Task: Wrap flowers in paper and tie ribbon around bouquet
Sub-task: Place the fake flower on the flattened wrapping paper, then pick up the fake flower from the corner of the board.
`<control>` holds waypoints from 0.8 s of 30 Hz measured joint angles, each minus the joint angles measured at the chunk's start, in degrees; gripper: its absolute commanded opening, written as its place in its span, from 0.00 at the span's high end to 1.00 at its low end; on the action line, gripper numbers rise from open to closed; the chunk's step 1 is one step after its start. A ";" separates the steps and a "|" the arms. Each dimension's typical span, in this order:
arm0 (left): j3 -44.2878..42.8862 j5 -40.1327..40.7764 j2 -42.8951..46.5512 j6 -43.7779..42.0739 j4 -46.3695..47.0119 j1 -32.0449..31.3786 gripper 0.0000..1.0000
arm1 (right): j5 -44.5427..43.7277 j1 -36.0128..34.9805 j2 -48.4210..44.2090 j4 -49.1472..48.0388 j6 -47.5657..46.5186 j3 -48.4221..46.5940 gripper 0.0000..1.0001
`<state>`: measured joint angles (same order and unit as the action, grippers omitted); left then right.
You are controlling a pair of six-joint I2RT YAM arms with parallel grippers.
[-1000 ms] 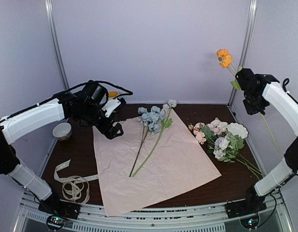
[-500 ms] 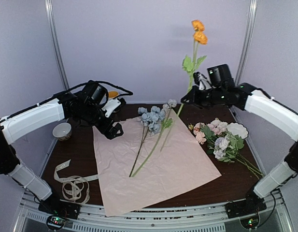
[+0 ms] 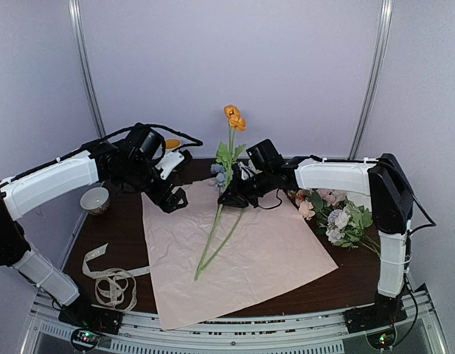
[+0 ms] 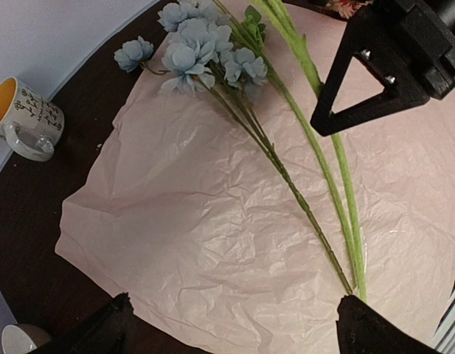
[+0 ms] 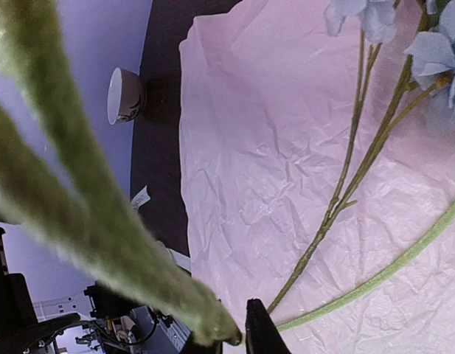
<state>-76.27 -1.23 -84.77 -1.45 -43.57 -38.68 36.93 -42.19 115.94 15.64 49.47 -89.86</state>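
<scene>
The pale pink paper (image 3: 245, 254) lies spread on the dark table. Blue flowers (image 4: 198, 51) and a green stem (image 4: 338, 177) rest on it. My right gripper (image 3: 237, 196) is shut on the orange flower's stem (image 5: 87, 192) and holds it over the paper's far half. The orange blooms (image 3: 234, 117) stand upright above that gripper. More flowers (image 3: 336, 210) lie in a bunch on the table at the right. My left gripper (image 4: 238, 328) hovers open over the paper's far left corner (image 3: 172, 198), nothing between its fingers. The cream ribbon (image 3: 108, 280) lies coiled at front left.
A mug with a yellow inside (image 4: 26, 120) stands behind the paper at far left. A small white bowl (image 3: 94, 199) sits at the table's left edge. Grey walls and metal posts close in the back and sides.
My right arm has swung from high at the far right down to the middle of the paper, carrying the orange flower. The left arm has not moved.
</scene>
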 measured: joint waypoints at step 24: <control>0.17 0.37 0.04 -0.48 0.00 0.00 0.02 | -56.70 25.49 -30.67 55.28 -53.99 20.04 0.39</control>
<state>-76.09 -0.86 -84.73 -1.93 -43.57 -38.68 -19.77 -16.71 85.27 70.91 -4.51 -69.82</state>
